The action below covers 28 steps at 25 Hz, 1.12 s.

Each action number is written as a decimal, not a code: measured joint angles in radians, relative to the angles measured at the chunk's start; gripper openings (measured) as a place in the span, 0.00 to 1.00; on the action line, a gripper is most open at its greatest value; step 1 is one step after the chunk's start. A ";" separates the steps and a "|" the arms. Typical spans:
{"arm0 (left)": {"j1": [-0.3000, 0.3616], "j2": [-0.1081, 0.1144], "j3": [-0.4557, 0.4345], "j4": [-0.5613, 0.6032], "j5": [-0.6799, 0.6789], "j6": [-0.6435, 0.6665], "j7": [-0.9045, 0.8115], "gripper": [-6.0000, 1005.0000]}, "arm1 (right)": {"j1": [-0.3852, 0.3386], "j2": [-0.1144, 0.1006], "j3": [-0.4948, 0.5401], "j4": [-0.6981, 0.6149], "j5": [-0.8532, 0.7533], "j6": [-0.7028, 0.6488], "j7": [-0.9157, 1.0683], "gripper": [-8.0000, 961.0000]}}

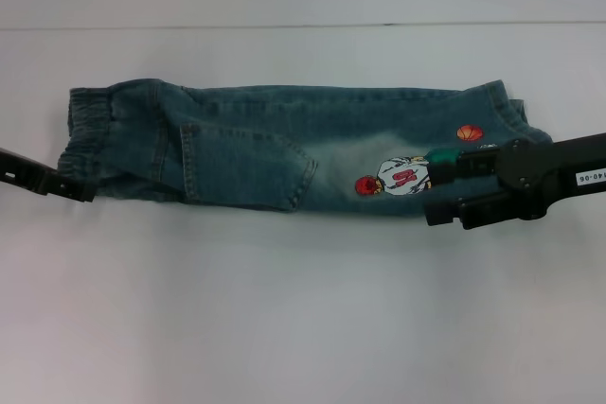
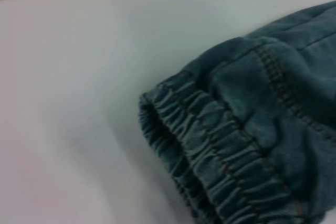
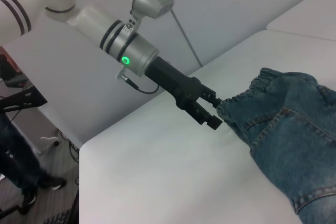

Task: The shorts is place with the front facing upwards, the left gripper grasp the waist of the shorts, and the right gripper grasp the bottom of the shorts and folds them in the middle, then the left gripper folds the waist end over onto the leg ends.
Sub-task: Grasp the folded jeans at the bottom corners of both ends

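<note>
Left end effector [image 3: 212,115] pinches the waist [image 1: 83,130]; right end effector's [image 1: 445,186] state hidden, label reads "40-06"

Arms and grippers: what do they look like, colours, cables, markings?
Left gripper: black, short parallel fingers, on a black forearm with a silver wrist, a green light ring, a thin black cable and a white upper arm with dark bands. Right gripper: black, a small white printed label on its arm.

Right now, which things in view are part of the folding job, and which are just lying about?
Part of the job:
- shorts, lying folded lengthwise on the table
- waist
- left gripper, at the waist end
- right gripper, over the cartoon patch

Just there:
- white table
- nothing else lies on it
</note>
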 joint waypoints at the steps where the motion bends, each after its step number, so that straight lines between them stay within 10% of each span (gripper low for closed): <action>1: 0.000 -0.003 0.004 -0.003 0.005 -0.016 -0.001 0.85 | 0.000 0.000 0.000 0.000 0.000 0.001 0.000 0.90; 14: -0.020 -0.029 0.082 0.004 0.010 -0.026 -0.015 0.83 | -0.003 0.009 -0.009 0.006 -0.001 0.040 -0.004 0.90; 22: -0.017 -0.033 0.083 0.024 0.007 -0.031 -0.006 0.37 | -0.005 0.012 -0.026 0.007 -0.002 0.055 -0.005 0.90; 28: -0.021 -0.031 0.085 0.033 0.011 -0.014 -0.002 0.25 | -0.005 0.014 -0.026 0.006 -0.002 0.069 -0.007 0.90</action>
